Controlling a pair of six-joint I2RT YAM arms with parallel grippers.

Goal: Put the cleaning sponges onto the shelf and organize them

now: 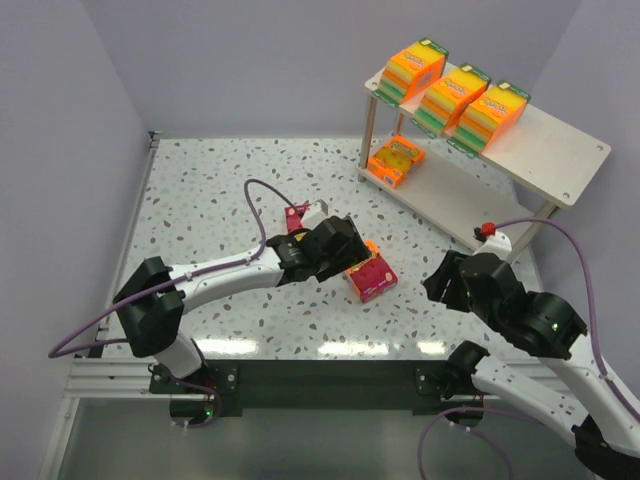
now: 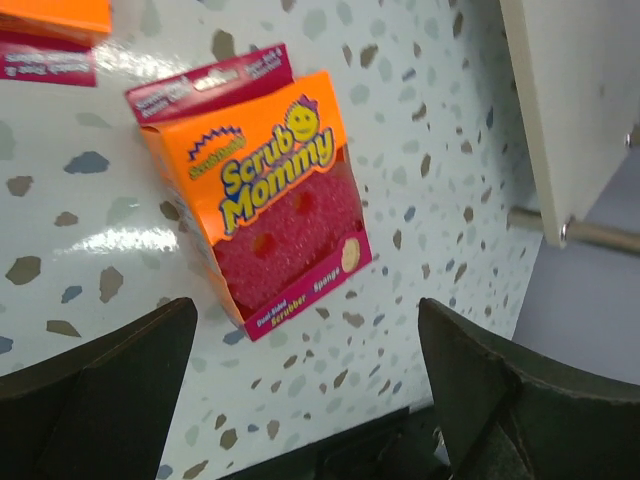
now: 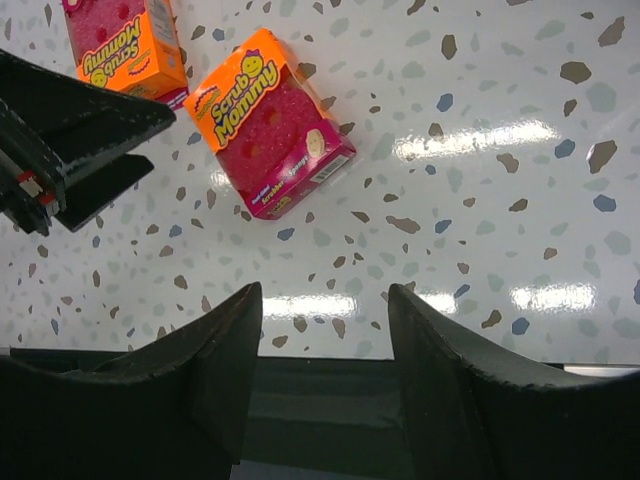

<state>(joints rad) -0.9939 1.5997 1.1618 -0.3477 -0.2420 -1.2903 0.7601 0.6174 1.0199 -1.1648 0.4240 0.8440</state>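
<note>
A pink-and-orange cleaning sponge pack (image 1: 372,279) (image 2: 270,190) (image 3: 268,135) lies flat on the speckled table. My left gripper (image 1: 352,258) (image 2: 307,312) hovers just left of it, open, with nothing between its fingers (image 2: 110,385). A second pack (image 1: 369,247) (image 2: 50,30) (image 3: 120,45) lies beside it, partly hidden by that gripper. My right gripper (image 1: 440,282) (image 3: 325,292) stands open and empty to the right, near the table's front edge. The shelf (image 1: 560,150) at the back right carries three thick orange packs (image 1: 452,98) on top and a flat orange one (image 1: 395,160) on the lower board.
The shelf's lower board (image 1: 450,215) (image 2: 565,100) reaches toward my right arm, its thin leg (image 2: 600,235) close by. Pale walls close in the table at left and back. The dark front rail (image 3: 320,400) lies under my right gripper.
</note>
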